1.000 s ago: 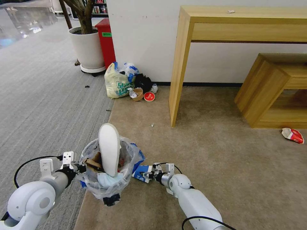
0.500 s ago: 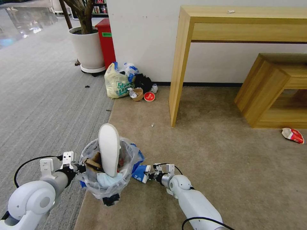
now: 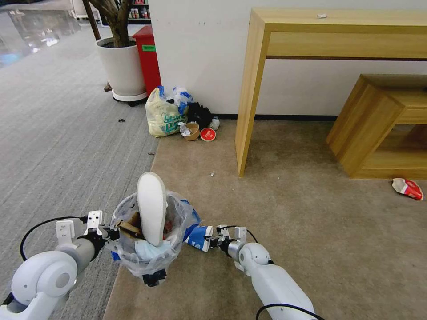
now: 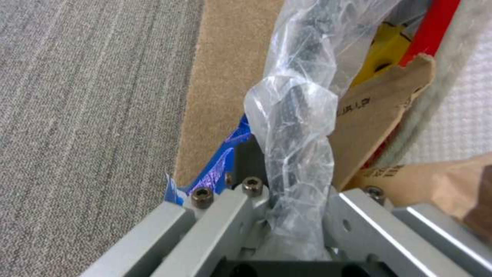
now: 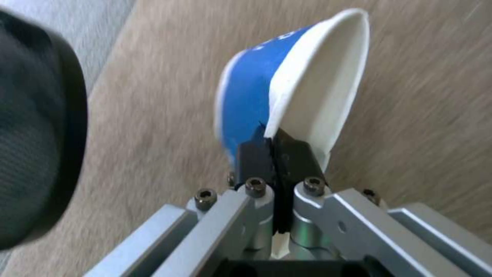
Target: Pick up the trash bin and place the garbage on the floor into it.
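Note:
The trash bin (image 3: 149, 262), black with a crinkly clear liner, hangs just above the edge of the beige floor (image 3: 289, 213). A white insole (image 3: 152, 206) and brown cardboard (image 4: 374, 115) stick out of it. My left gripper (image 3: 109, 232) is shut on the bin's plastic-wrapped rim (image 4: 295, 127). Right beside the bin, my right gripper (image 3: 212, 241) is shut on the rim of a blue-white cup (image 3: 199, 235), which lies tilted with its mouth towards the wrist in the right wrist view (image 5: 292, 88). More garbage, a red wrapper (image 3: 407, 187), lies far right on the carpet.
A yellowish-green tied bag (image 3: 162, 116) with a brown cup (image 3: 192, 131) and a red lid (image 3: 207, 134) sits by the wall. A wooden table leg (image 3: 247, 111) and a low wooden shelf (image 3: 382, 129) stand ahead. A plant pot (image 3: 121, 69) stands on the grey carpet.
The right gripper has drawn the cup slightly up and to the right, beside the bin. The left arm and the bin have stayed still.

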### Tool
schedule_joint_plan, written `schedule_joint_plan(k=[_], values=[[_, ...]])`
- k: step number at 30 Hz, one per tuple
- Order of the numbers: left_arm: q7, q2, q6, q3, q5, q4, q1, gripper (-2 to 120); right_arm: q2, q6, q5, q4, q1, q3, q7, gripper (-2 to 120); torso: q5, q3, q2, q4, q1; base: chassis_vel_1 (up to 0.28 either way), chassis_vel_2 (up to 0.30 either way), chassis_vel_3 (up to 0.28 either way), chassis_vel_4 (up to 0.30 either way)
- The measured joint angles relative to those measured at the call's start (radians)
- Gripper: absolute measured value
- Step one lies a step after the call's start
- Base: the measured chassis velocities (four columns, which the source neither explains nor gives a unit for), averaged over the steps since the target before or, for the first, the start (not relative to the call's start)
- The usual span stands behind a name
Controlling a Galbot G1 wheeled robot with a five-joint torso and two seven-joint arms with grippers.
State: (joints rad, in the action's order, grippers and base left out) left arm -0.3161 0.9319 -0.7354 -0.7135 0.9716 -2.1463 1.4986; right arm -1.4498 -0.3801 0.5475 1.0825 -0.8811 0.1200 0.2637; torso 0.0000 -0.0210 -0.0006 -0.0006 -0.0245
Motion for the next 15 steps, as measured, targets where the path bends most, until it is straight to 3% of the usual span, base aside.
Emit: schedule_joint_plan(k=[15], values=[[-0.001, -0.008, 0.000, 0.012, 0.002, 0.014, -0.014, 0, 0.109, -0.034, 0.031, 0.345, -0.046, 0.108, -0.005, 0, 0.0001, 0.000, 0.000, 0.0003, 0.000, 0.000, 0.000, 0.000, 0.000]])
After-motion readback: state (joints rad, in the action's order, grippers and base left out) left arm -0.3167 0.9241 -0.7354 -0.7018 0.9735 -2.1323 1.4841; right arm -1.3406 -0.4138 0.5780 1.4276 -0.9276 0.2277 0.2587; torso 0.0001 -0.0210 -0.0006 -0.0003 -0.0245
